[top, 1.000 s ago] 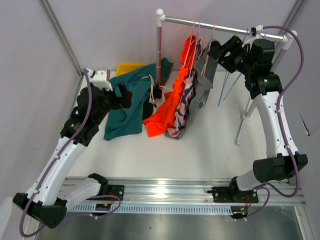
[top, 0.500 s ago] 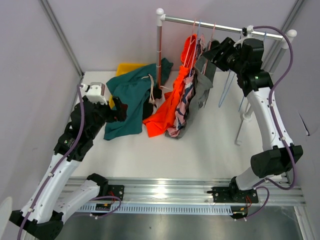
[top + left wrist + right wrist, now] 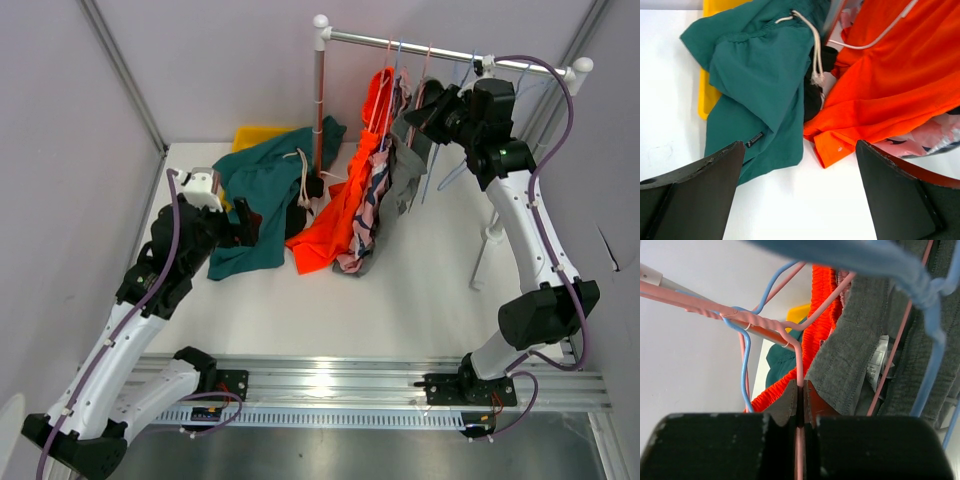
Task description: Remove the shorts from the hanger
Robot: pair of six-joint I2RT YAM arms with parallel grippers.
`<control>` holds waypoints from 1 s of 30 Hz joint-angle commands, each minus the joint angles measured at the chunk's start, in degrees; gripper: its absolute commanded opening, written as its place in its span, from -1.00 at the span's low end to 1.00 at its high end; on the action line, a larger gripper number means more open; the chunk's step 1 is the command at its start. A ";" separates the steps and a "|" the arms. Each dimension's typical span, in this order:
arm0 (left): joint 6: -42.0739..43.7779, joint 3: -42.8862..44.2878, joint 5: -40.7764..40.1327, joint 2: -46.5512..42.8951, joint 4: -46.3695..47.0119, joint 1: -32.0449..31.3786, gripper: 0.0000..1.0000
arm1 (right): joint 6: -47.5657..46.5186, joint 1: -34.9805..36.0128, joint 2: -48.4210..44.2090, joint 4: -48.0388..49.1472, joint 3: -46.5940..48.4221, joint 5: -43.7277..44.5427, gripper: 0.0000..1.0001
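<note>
Gripping the thin wire of a pink hanger (image 3: 799, 360), my right fingers (image 3: 790, 402) are pressed fully together on it, up beside the rail (image 3: 400, 45). Just beyond them the grey shorts (image 3: 860, 340) hang on hanger wires, waistband uppermost, with a blue hanger (image 3: 745, 370) crossing to one side. The orange shorts (image 3: 340, 215) and the pink patterned shorts (image 3: 372, 205) hang next to the grey pair, their lower ends trailing onto the tabletop (image 3: 420, 290).

My left fingers (image 3: 705, 185) are spread as wide as they go and hold nothing; they hover over the tabletop, close to the hem of the dark teal shorts (image 3: 755, 80). That pair lies crumpled flat by the foot of the rack's post, its pale drawstring (image 3: 812, 45) looped across the top, partly covering a yellow object (image 3: 707, 95). A bit of black fabric, the black shorts (image 3: 812, 100), shows between the teal and the orange.
</note>
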 commanded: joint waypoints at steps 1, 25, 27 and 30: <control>1.02 1.49 6.56 -0.21 3.36 -0.40 0.98 | -0.40 -0.11 -2.28 0.21 2.64 1.54 -1.00; -0.84 18.62 34.36 32.47 38.43 -29.21 0.98 | 0.04 0.16 -14.68 -8.40 10.82 2.42 -1.00; -0.48 19.60 34.18 34.42 39.04 -30.19 0.98 | 0.04 0.16 -15.12 -8.40 10.47 2.07 -1.00; -0.83 21.36 33.83 37.23 40.35 -31.42 0.99 | 0.30 0.16 -16.09 -7.96 9.24 1.72 -1.00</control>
